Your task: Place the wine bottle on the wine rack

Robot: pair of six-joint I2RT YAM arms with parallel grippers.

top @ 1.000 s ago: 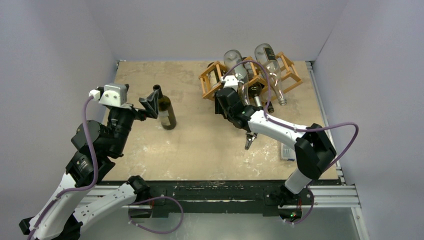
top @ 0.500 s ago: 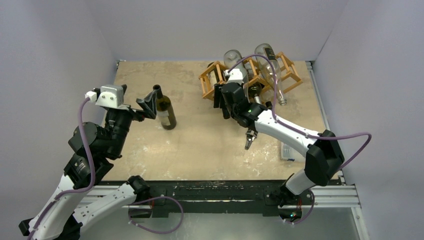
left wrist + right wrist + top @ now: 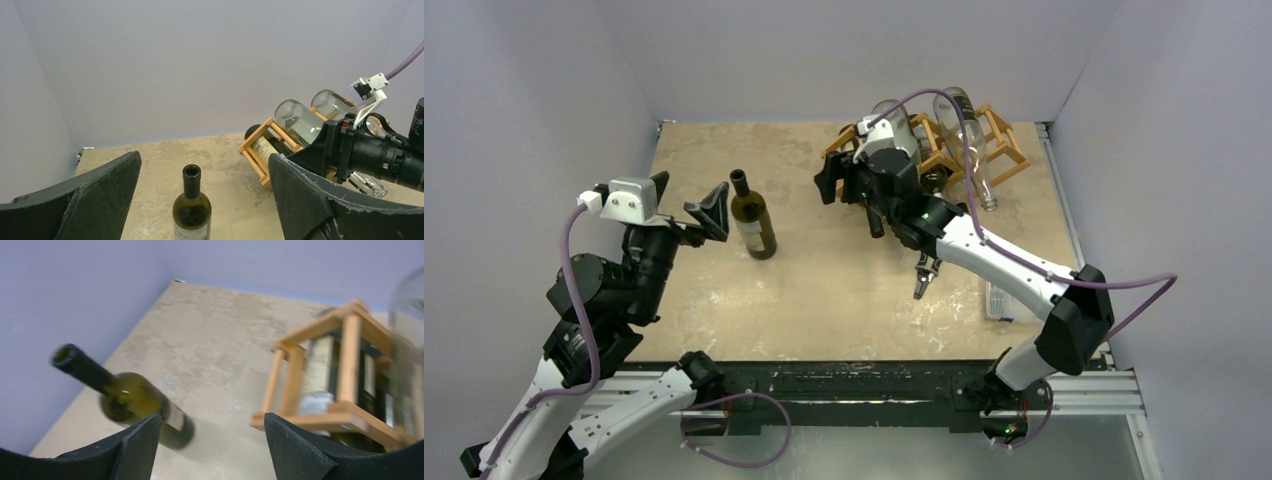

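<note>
The dark green wine bottle [image 3: 754, 222] stands upright on the table's left half. It also shows in the left wrist view [image 3: 192, 210] and in the right wrist view [image 3: 135, 400]. My left gripper [image 3: 687, 197] is open and empty just left of the bottle, and the bottle sits ahead between its jaws [image 3: 204, 160]. The wooden wine rack [image 3: 1007, 135] stands at the back right, holding two clear bottles [image 3: 964, 120] and dark ones. My right gripper [image 3: 842, 183] is open and empty in front of the rack's left end [image 3: 345, 407], facing the bottle [image 3: 212, 417].
A small clear plastic box [image 3: 999, 300] lies near the table's right edge. A small metal tool lies on the table by the right forearm. Grey walls close in the left, back and right sides.
My right gripper has swung left from the rack's front toward the standing bottle. My left gripper has drawn back a little to the left, away from the bottle's neck.
</note>
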